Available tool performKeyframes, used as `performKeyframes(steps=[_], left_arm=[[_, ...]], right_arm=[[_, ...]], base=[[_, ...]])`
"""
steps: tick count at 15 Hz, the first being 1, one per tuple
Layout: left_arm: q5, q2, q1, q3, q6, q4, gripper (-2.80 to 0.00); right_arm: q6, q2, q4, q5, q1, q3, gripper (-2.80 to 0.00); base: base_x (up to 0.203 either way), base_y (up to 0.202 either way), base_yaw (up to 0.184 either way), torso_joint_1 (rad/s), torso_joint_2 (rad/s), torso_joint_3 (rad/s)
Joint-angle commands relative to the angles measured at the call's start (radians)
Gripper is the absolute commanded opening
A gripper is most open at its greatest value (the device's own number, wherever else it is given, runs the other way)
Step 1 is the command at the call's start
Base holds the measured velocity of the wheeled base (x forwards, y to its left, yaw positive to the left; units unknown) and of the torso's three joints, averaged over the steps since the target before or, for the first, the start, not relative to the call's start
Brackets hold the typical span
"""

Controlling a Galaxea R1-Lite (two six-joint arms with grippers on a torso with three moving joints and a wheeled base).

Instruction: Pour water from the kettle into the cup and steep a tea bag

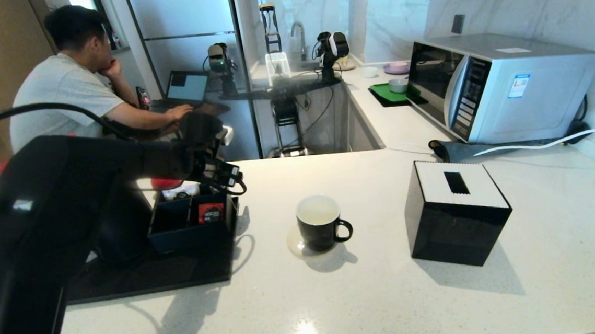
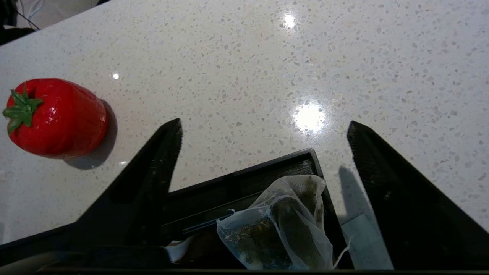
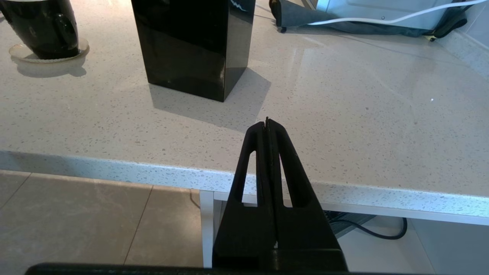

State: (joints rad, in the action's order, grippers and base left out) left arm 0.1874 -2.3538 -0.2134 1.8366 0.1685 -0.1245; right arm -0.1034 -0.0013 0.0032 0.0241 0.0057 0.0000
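The right gripper (image 3: 267, 124) is parked below and in front of the white speckled stone counter (image 3: 344, 114), its two black fingers pressed together on nothing, just off the counter's near edge. On the counter, the glossy black cube tissue box with a white slotted top (image 1: 457, 211) stands to the right of the small glossy black cup with a white interior (image 1: 319, 222), which sits on a round clear coaster (image 1: 295, 244), handle turned toward the box; the two are apart.

Left of the cup lies a flat black mat (image 1: 158, 273) carrying the low black compartment box (image 1: 192, 221), one cell showing a red-labelled sachet (image 1: 210, 212). The left gripper (image 2: 263, 130) hangs over the far end of this box, its black fingers (image 2: 160, 160) spread wide and holding nothing. Between them, in the box's corner compartment, rests the greyish mesh tea bag (image 2: 280, 225), untouched, with a thin white string beside it. Past the box a shiny red pepper-shaped object with a green stem (image 2: 53, 116) lies on the bare counter.

Farther back stands a silver microwave oven (image 1: 501, 84), and a man in a grey T-shirt (image 1: 69, 86) sits at a laptop (image 1: 187, 86).
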Motion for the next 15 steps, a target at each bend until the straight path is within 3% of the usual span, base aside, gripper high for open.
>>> performKeyframes(steps=[1,15], left_arm=[[0.001,-0.009,0.0,0.005,-0.001,0.012,-2.8],[0.006,0.003,0.0,0.004,-0.001,0.028,-2.8]], right_arm=[[-0.001,0.001,0.001,0.002,0.0,0.0,-2.8],[-0.001,0.001,0.0,0.001,0.0,0.0,-2.8]], base=[[0.0,0.0,0.0,0.0,0.0,0.0],[0.0,0.0,0.0,0.0,0.0,0.0]])
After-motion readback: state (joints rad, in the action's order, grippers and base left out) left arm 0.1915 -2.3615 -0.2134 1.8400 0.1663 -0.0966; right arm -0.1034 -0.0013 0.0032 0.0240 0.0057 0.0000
